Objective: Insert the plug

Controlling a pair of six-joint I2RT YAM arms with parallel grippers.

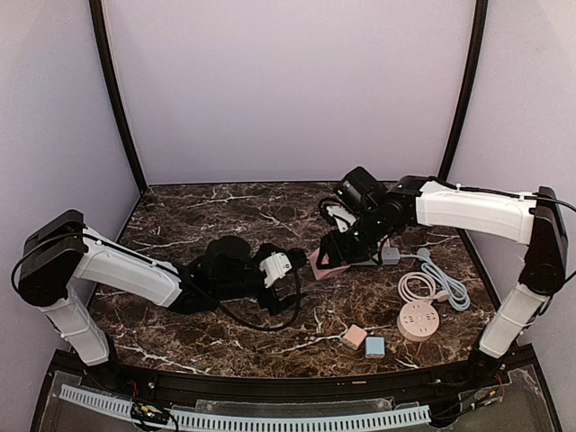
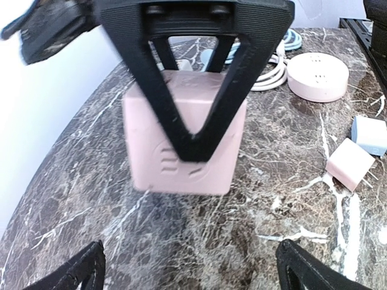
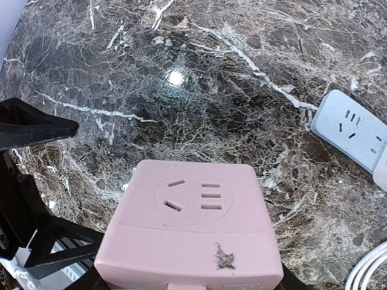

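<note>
While right claw (image 1: 331, 255) grips pink cube (image 3: 193, 223) (markings blurred), left claw (image 2: 190, 257) spread

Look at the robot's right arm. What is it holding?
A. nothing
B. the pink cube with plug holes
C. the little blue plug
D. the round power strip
B: the right arm's fingers are clamped on the pink cube, while the round power strip and the little blue plug lie loose on the table.
</note>
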